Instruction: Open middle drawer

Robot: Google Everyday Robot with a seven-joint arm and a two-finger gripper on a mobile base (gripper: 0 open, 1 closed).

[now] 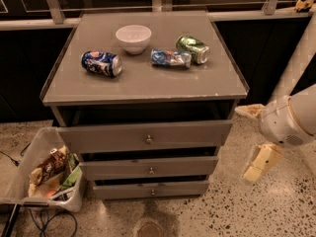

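Note:
The grey cabinet has three drawer fronts. The middle drawer [177,166] is the second one, with a small round metal knob [151,170]; it sits nearly flush between the taller top front [187,135] and the slim lowest front [173,188]. My gripper [255,137] hangs off the white arm to the right of the cabinet, at about cabinet-top height and clear of it. Its cream fingers [260,163] are spread apart and hold nothing.
On the cabinet top [148,85] are a white bowl [133,37], a blue can [101,63], a crushed blue can [170,58] and a green can [193,49]. A clear bin of snack packets [44,174] stands on the speckled floor at the left, with cables beside it.

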